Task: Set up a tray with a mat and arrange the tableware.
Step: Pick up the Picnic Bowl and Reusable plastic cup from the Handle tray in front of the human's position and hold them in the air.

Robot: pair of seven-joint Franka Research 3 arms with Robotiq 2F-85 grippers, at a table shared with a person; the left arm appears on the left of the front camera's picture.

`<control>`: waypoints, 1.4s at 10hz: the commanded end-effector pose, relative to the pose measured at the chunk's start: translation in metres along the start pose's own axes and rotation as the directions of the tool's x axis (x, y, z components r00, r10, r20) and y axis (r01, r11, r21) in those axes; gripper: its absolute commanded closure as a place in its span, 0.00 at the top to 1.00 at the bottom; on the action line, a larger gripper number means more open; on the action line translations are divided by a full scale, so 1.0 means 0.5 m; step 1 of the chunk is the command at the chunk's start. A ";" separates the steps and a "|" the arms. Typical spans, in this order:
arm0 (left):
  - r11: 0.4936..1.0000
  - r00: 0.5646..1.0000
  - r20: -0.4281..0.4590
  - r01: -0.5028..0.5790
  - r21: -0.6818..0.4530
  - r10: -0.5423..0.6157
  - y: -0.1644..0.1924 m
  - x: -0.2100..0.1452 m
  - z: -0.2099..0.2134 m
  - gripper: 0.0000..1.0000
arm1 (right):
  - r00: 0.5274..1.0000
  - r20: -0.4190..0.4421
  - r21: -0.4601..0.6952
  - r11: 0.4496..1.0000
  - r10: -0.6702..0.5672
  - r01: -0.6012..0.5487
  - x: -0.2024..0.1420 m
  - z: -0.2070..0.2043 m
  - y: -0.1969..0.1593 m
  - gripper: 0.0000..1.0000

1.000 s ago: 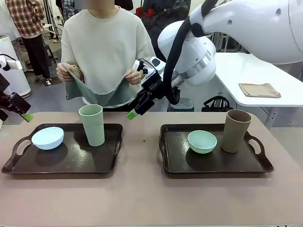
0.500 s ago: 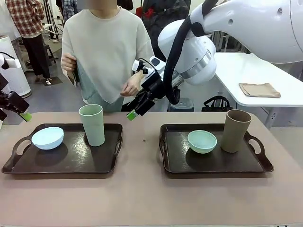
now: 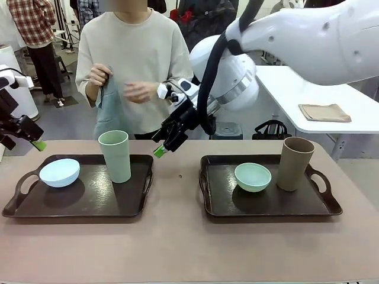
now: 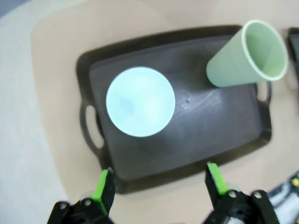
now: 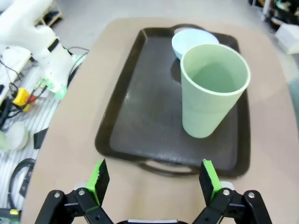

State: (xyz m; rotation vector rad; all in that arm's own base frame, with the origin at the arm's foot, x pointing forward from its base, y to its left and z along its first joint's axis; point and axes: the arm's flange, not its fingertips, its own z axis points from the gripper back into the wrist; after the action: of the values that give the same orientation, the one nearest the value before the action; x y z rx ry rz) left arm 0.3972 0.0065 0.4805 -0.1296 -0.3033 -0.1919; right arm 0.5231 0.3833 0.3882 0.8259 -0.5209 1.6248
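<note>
Beige tabletop (image 3: 177, 248): dark tray (image 3: 89, 201) holds pale green cup (image 3: 115, 156), pale blue bowl (image 3: 60, 172) beside it. Left tool (image 4: 159, 184) hovers near the bowl and right tool (image 5: 153, 179) near the cup, spread, empty, likely to clear it for the mat (image 3: 108, 112) held behind.

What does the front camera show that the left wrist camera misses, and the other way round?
Extra in the front view: a person holding a bluish cloth, the second tray with the mint green bowl and tan-brown cup, and the right gripper, open, raised above the table.
Extra in the left wrist view: a look from above, past the spread fingers of the left gripper, into the empty pale green cup.
Shared: the left tray, with the pale blue bowl and that cup standing on it.
</note>
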 end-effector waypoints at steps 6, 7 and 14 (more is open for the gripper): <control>0.997 0.996 0.092 -0.010 0.074 0.003 0.042 0.048 -0.086 1.00 | 0.990 0.140 0.078 0.996 0.018 -0.030 0.007 -0.116 -0.151 1.00; 0.998 0.995 0.101 0.001 0.060 -0.008 0.045 0.050 -0.093 1.00 | 0.991 0.132 0.065 0.997 0.021 -0.030 0.014 -0.136 -0.143 1.00; 1.000 0.996 0.092 0.012 0.028 -0.014 0.037 0.044 -0.125 1.00 | 0.997 0.066 -0.038 0.998 0.047 -0.045 0.042 -0.199 -0.075 1.00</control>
State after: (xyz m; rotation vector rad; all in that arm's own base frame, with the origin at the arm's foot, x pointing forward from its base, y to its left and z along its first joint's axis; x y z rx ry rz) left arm 0.4409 0.0118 0.4340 -0.0893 -0.3754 -0.1713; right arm 0.5462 0.4843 0.3369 0.9181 -0.6017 1.6720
